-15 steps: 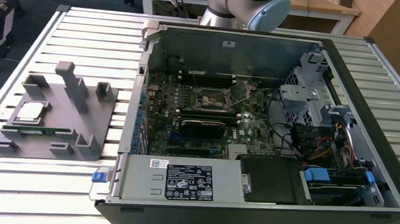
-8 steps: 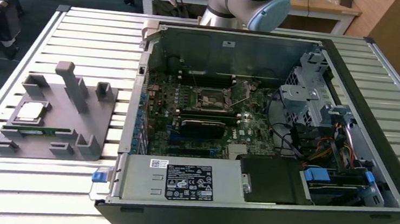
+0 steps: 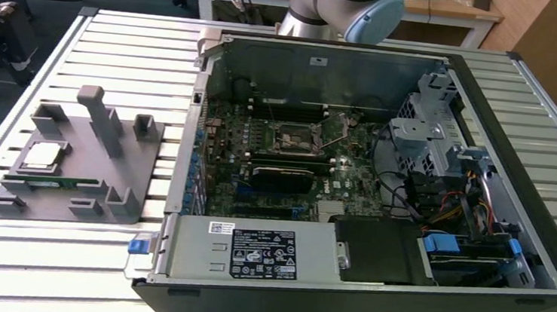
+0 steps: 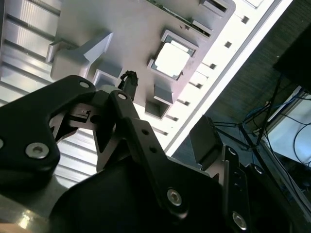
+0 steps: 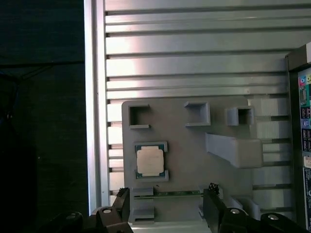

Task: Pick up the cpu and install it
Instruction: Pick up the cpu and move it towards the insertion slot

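Note:
The cpu (image 3: 41,156) lies flat in a square pocket of the grey fixture (image 3: 106,167) on the slatted table, at the exterior view's left. Both wrist views look down on it: the cpu (image 5: 149,161) shows its shiny silver top, as does the cpu (image 4: 171,59). My gripper (image 5: 167,206) hangs well above the fixture (image 5: 194,160), open, with its black fingers (image 5: 121,204) spread wide and nothing between them. The black-framed socket (image 3: 294,136) sits on the motherboard inside the open computer case (image 3: 503,130).
A long green memory stick (image 3: 54,182) lies in the fixture beside the cpu, as seen also in the first wrist view as the memory stick (image 5: 170,193). Tall grey posts (image 3: 100,114) rise from the fixture. The arm's base (image 3: 342,6) stands behind the case. Drive cages and cables fill the case's right side.

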### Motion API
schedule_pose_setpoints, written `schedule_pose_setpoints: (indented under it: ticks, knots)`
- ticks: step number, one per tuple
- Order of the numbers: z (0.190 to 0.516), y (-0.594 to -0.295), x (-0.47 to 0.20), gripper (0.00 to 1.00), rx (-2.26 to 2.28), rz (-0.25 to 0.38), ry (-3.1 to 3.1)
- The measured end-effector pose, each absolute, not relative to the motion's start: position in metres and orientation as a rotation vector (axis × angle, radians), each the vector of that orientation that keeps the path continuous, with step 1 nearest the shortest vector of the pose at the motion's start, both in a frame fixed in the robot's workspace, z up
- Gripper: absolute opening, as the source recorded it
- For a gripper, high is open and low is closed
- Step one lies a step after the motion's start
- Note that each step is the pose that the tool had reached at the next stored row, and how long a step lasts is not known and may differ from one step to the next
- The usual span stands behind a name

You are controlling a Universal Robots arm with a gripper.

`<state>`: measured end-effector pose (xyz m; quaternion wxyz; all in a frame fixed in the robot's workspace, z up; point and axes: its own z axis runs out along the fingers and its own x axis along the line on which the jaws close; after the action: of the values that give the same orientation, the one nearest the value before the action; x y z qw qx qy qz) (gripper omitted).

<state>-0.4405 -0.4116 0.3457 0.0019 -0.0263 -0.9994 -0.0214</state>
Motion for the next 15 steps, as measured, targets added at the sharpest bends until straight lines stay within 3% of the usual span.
schedule_pose_setpoints:
  ticks: [15]
  knots:
    - [0.328, -0.412, -0.441, 0.70, -0.083, -0.067, -3.136]
